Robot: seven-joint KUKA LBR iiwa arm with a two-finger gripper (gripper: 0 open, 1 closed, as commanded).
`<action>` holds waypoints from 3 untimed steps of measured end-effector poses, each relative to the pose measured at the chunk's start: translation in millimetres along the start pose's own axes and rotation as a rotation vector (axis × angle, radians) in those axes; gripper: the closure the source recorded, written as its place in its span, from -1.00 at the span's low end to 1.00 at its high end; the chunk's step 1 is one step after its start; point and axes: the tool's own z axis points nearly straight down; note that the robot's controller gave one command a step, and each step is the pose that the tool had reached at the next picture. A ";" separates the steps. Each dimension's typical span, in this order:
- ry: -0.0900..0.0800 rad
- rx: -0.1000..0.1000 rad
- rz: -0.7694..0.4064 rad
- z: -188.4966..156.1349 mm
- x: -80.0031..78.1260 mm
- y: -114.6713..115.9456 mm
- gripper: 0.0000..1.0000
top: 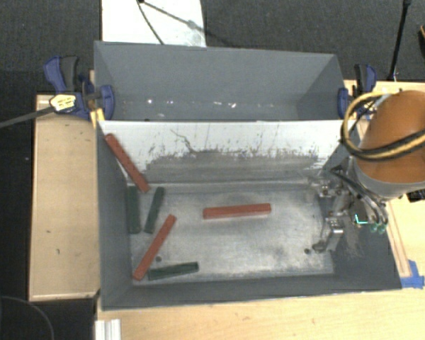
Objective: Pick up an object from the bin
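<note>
Red stick (237, 211) lies flat mid-floor in the bin (219, 83), well left of my gripper (324, 243) by the right wall. More red sticks (154, 246) and green sticks (132, 210) sit on the left. Can't tell if my jaws are open or closed.

Bin floor (283, 261), free room: a bare stretch is lying between the red bar (237, 211) at mid-floor and the gripper (324, 241), which is occupying the right wall. Obstacles: a cluster of red and dark green sticks (154, 246) is crowding the left side, with one red stick (126, 163) leaning against the left wall.
</note>
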 end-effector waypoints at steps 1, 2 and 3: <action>-0.002 -0.002 -0.106 120.7 -73.7 51.8 -1.00; -0.005 0.000 -0.105 116.3 -73.4 49.4 1.00; -0.010 0.002 -0.253 -33.9 -80.7 53.2 1.00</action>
